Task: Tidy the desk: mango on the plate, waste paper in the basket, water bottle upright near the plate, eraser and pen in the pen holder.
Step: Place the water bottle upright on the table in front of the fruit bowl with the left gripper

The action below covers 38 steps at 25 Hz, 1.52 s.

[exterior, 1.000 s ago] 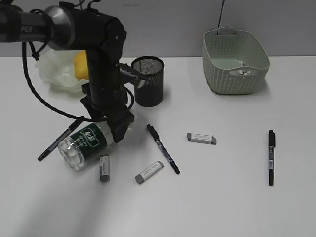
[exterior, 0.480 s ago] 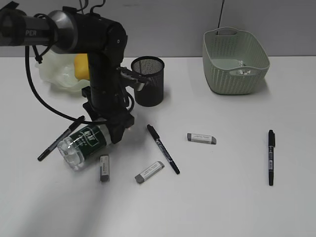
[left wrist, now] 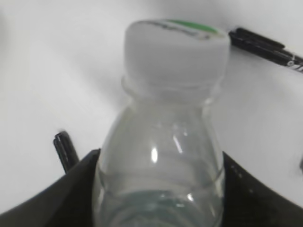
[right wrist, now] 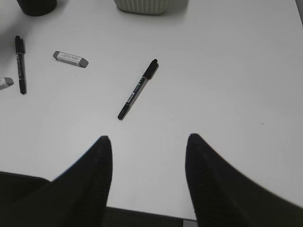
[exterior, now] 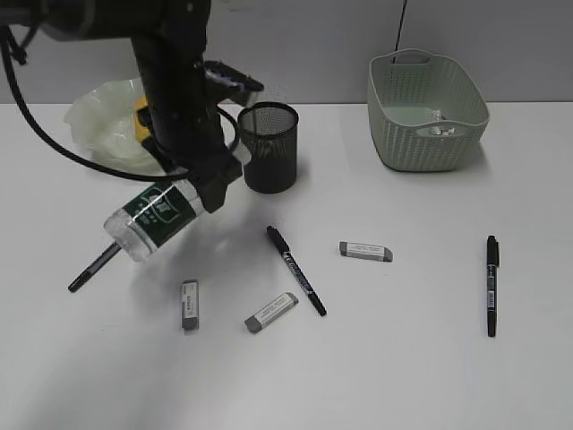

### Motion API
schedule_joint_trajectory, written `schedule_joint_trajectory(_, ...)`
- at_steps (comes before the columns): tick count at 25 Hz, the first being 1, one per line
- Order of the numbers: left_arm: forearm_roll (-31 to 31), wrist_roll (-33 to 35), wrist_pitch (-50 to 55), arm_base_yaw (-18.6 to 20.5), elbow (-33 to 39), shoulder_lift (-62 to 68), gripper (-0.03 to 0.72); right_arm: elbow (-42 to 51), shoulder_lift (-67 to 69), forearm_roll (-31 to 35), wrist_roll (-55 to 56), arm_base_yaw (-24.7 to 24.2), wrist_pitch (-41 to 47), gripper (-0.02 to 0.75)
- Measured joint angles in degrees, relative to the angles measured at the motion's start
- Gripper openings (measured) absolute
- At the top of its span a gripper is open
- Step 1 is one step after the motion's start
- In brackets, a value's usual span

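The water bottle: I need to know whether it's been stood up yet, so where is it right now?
Not yet: in the exterior view the water bottle hangs tilted in the left pincer on the left, just in front of the plate and left of the pen holder.

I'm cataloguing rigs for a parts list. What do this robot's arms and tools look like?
The left arm is glossy black, built of rounded segments, with loose black cables looping beside it. Both the left tool and the right tool have matte black, broad fingers that taper to rounded tips.

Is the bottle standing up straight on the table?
No, the water bottle hangs tilted in the left tool, lifted off the desk.
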Motion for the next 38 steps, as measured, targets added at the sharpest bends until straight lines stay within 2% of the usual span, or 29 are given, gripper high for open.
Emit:
schedule_joint_trajectory(5, -0.30, -0.15, -0.08, 0.95, 0.00, -6.21, 0.505, 0.00, 0.00, 0.00, 0.00, 0.00, -0.05, 0.405)
schedule_joint_trajectory(9, -2.37, -0.38, -0.15, 4.17, 1.20, -11.34, 0.505, 0.00, 0.00, 0.00, 0.00, 0.00, -0.05, 0.405)
schedule_joint_trajectory(12, -4.12, -0.44, -1.66, 7.60, 5.34, -15.65, 0.505, 0.00, 0.00, 0.00, 0.00, 0.00, -0.05, 0.405)
schedule_joint_trajectory(15, -6.27, -0.44, -8.82, 11.27, 13.58, -21.47, 0.505, 0.00, 0.00, 0.00, 0.00, 0.00, -0.05, 0.405)
schedule_joint_trajectory(22, -11.21, -0.49, -35.41, 18.18, 37.01, -35.03, 0.505, 0.00, 0.00, 0.00, 0.00, 0.00, -0.11, 0.404)
schedule_joint_trajectory(28, -12.40, -0.61, -64.10, 18.68, 52.20, -39.85, 0.505, 0.00, 0.00, 0.00, 0.00, 0.00, -0.11, 0.404)
schedule_joint_trajectory(33, -15.92, -0.61, -86.97, 18.68, 61.27, -38.72, 0.505, 0.00, 0.00, 0.00, 0.00, 0.00, -0.11, 0.404)
schedule_joint_trajectory(35, -17.52, -0.61, -96.64, 18.68, 63.23, -36.99, 0.505, 0.00, 0.00, 0.00, 0.00, 0.00, -0.11, 0.404)
schedule_joint_trajectory(38, -18.12, -0.61, -104.61, 18.68, 64.04, -33.11, 0.505, 0.00, 0.00, 0.00, 0.00, 0.00, -0.11, 0.404)
